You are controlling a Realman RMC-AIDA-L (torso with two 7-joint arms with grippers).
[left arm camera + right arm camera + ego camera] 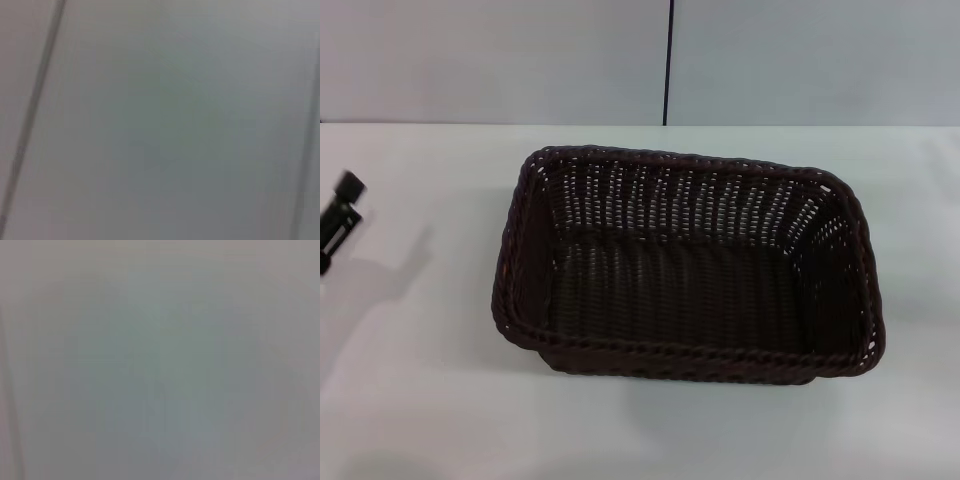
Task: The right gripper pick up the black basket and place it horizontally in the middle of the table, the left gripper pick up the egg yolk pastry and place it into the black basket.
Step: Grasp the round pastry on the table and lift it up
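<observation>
The black basket (688,268), a large dark woven wicker basket with a braided rim, lies lengthwise across the middle of the white table (420,400) in the head view. Its inside looks empty. My left gripper (340,222) shows only as a black tip at the far left edge, well apart from the basket. The egg yolk pastry is out of view. My right gripper is out of view. Both wrist views show only a plain pale surface.
A pale wall with a dark vertical seam (669,60) stands behind the table's far edge. Bare white table surface lies on all sides of the basket.
</observation>
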